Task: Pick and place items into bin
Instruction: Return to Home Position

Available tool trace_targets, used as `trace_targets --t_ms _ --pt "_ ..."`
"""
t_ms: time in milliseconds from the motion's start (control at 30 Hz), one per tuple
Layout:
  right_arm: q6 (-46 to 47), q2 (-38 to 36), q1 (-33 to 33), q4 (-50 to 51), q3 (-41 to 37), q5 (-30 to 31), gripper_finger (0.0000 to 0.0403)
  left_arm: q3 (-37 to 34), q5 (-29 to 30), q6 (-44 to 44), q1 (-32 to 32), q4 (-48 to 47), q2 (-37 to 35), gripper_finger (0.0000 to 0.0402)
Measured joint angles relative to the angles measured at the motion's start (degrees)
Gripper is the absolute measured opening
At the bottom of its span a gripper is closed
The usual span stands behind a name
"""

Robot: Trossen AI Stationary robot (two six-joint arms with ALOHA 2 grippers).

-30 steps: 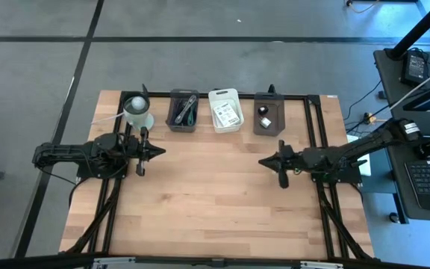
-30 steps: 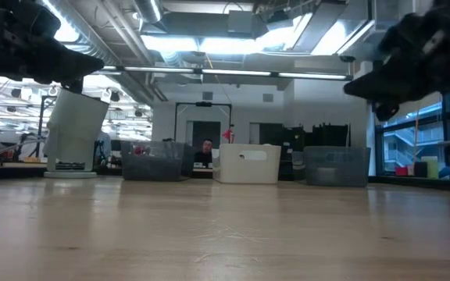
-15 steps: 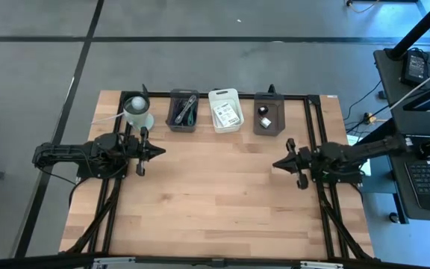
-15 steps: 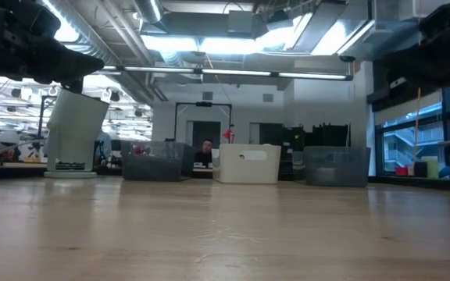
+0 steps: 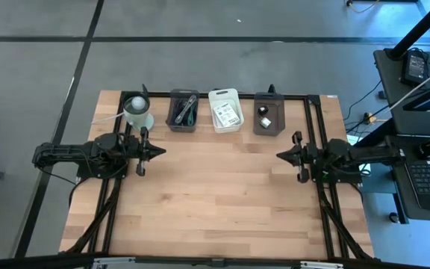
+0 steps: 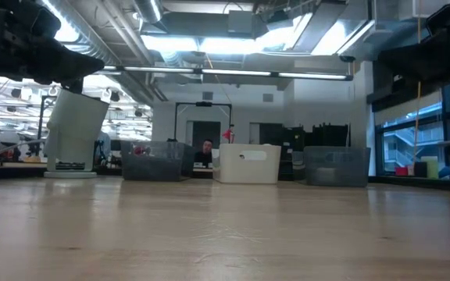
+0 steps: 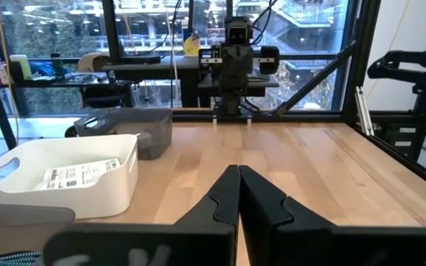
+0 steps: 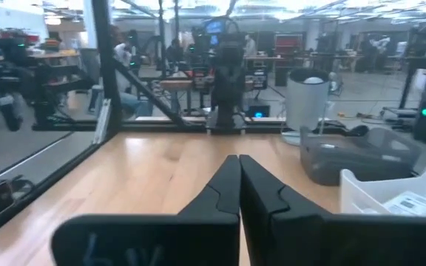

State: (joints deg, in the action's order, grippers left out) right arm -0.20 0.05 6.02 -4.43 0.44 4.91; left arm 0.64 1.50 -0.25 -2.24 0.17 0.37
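Three small bins stand in a row on the table at its far edge. The left grey bin (image 5: 183, 110) holds a teal cable and a grey item. White printed cards lie in the white bin (image 5: 225, 110). In the right grey bin (image 5: 268, 116) are tiny black and white cubes. My left gripper (image 5: 160, 152) hovers shut over the table's left half, near the left grey bin. My right gripper (image 5: 279, 155) is also shut, over the right half, just nearer than the right grey bin. No loose item shows on the tabletop. Black cables are visible along the arms and frame.
A pale round cup with a ball (image 5: 136, 110) stands at the far left corner, beside the left grey bin. Black frame rails (image 5: 312, 119) run along the table's far and side edges. The wooden tabletop (image 5: 215, 194) between and nearer than both arms is bare.
My right arm has drawn back toward the table's right edge, its gripper staying shut and moving from near the table's middle to beside the right rail. In the low view it has retreated toward the upper right corner. The left arm and the bins have kept still.
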Motion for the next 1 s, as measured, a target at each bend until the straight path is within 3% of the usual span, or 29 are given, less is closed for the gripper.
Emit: trace_targets --t_ms 367,1000 --pt "0.1 0.1 0.0 2.4 0.0 -0.2 0.0020 0.0 0.0 0.0 0.0 0.0 0.0 0.0001" --pt "-0.1 0.1 0.0 2.2 0.0 0.0 0.0017 0.0 0.0 0.0 0.0 0.0 0.0 0.0001"
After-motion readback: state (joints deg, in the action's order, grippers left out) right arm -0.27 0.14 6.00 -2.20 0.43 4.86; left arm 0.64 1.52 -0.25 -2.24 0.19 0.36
